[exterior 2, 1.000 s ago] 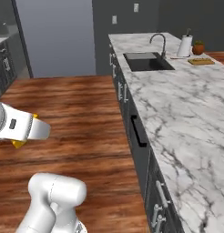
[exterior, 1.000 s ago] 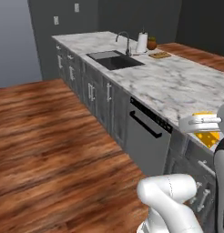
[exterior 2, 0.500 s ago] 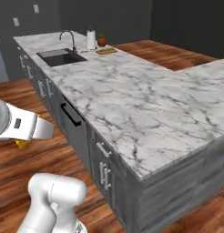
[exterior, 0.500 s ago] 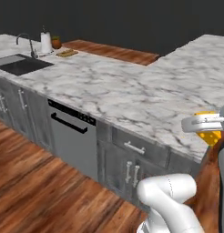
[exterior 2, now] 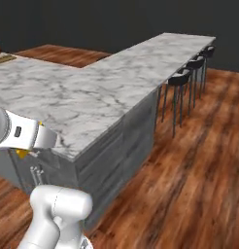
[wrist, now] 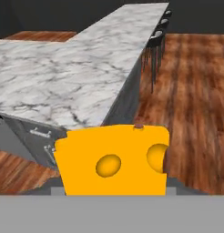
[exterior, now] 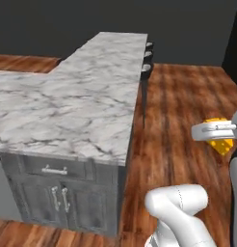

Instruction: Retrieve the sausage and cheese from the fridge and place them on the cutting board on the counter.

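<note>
My gripper (exterior: 218,138) is shut on the cheese (exterior: 222,144), a yellow-orange wedge with holes, carried in the air over the wood floor to the right of the counter (exterior: 67,111). In the hand view the cheese (wrist: 111,161) is close up between the jaws, with the marble counter (wrist: 63,86) beyond it. In the right base view the hand (exterior 2: 24,137) hangs at the counter's near corner, with yellow showing under it. The tan cutting board (exterior 2: 4,59) lies far off at the counter's left end. The sausage and the fridge are out of view.
The counter runs away as a long peninsula (exterior 2: 155,58) with dark bar stools (exterior 2: 182,82) along its right side. Grey cabinet doors and a drawer (exterior: 58,188) face me under the near edge. Open wood floor (exterior 2: 189,170) stretches to the right.
The whole picture has swung: the base has turned, so the sink and dishwasher have slid out to the left and the peninsula with stools has come in. The cheese stays in the grip.
</note>
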Tool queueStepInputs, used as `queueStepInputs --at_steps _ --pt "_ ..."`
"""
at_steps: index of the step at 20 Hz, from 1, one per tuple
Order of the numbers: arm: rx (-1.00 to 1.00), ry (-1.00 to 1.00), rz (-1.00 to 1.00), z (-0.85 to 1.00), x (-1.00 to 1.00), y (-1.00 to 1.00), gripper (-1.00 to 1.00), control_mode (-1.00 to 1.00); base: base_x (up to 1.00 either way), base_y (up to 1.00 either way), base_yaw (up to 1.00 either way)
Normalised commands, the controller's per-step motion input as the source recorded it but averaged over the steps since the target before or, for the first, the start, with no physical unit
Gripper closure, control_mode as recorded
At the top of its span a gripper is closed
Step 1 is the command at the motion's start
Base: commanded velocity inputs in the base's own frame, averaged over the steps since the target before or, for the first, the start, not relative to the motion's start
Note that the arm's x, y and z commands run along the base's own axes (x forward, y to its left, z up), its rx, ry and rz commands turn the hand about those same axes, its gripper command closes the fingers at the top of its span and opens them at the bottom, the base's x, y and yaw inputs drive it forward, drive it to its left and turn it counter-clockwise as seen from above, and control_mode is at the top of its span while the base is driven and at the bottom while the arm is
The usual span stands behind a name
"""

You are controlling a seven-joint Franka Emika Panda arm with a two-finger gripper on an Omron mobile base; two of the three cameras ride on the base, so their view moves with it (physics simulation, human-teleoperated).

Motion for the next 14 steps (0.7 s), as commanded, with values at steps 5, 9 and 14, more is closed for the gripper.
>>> queueStepInputs --at_steps 5,9,14 --pt "0.00 0.00 0.00 0.00 0.00 0.00 1.00 1.00 0.33 -0.80 -0.66" --pt "0.00 0.00 0.00 0.00 0.00 0.00 1.00 1.00 0.98 -0.50 -0.41" --pt "0.00 0.00 0.00 0.00 0.00 0.00 1.00 1.00 1.00 -0.15 -0.25"
